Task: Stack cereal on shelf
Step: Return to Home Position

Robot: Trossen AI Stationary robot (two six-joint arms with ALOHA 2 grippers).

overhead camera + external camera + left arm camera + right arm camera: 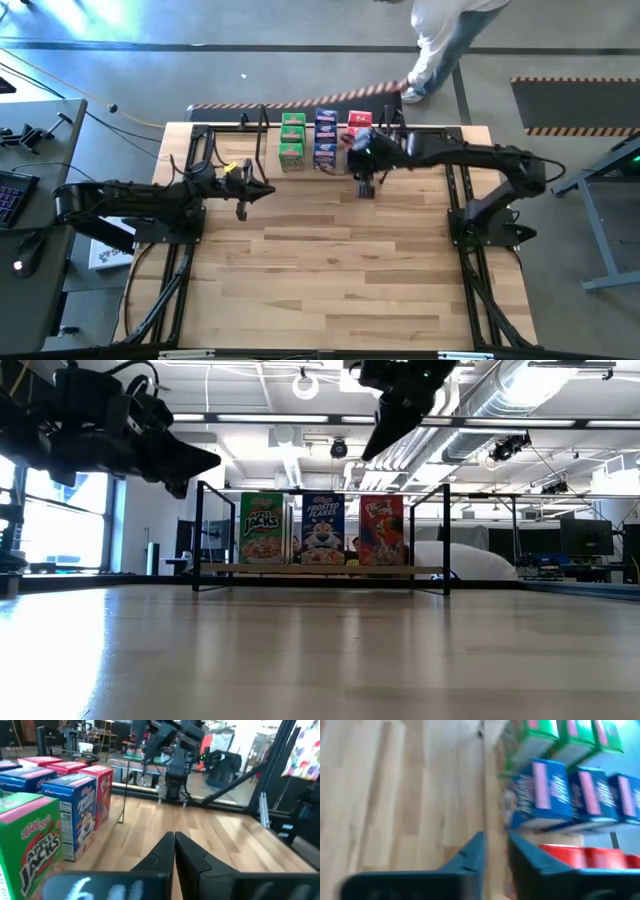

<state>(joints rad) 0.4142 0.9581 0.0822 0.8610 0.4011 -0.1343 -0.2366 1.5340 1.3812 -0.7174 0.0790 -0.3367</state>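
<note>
On the shelf (320, 569) at the far edge of the table (330, 280) you have the cereal (325, 138) standing upright in three rows side by side: the green boxes (292, 140) toward the left arm, the blue boxes (325, 128) in the middle, the red boxes (358, 120) toward the right arm, partly under that arm's wrist in the high view. From table height the front boxes stand flush and close together between the black hoop frames (446, 538). Your right gripper (366, 188) hangs just in front of the red row and, in the low view, well above the box tops; its fingers (470, 857) sit a narrow gap apart with nothing between them. Your left gripper (250, 195) waits near the shelf's left end, above the table, its fingers (165, 852) pressed together on nothing. Stacking looks finished, so what remains is bringing the arms home. The risk lies with the right arm: its wrist overhangs the red row, so a retreat that dips or swings sideways before it clears could clip a box top or the near hoop and topple a whole row, since the boxes are light and packed tight. Lift and draw straight back. A person (440, 40) is just beyond the table, close to its far edge.
</note>
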